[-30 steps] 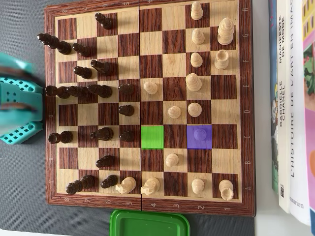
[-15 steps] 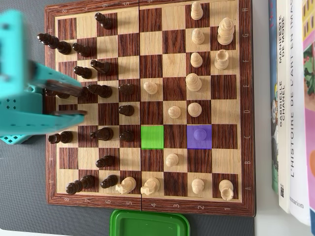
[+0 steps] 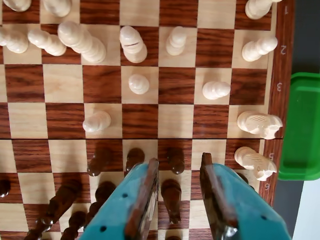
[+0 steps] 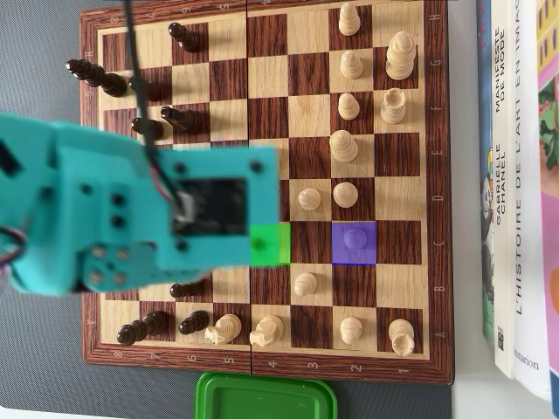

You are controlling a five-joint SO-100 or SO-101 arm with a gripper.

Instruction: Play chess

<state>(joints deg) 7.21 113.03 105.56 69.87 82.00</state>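
Note:
The wooden chessboard [image 4: 269, 89] fills both views. In the wrist view my gripper [image 3: 179, 161] is open above the dark side. A dark pawn [image 3: 175, 160] shows right between the fingertips, and a taller dark piece [image 3: 171, 195] lies further back between the fingers [image 3: 148, 185]. In the overhead view my teal arm [image 4: 131, 209] covers the middle-left squares and hides the gripper and several dark pieces. A green-marked square [image 4: 271, 243] peeks out at the arm's right edge. A purple-marked square holds a pawn [image 4: 354, 237].
White pieces stand on the far half of the board, including two knights [image 3: 260, 124] near the board edge. A green container [image 4: 266, 397] sits off the board's bottom edge in the overhead view. Books [image 4: 515, 175] lie along the right.
The arm has swept from the board's left edge rightwards over the dark pieces and now reaches the green-marked square. No piece has visibly moved.

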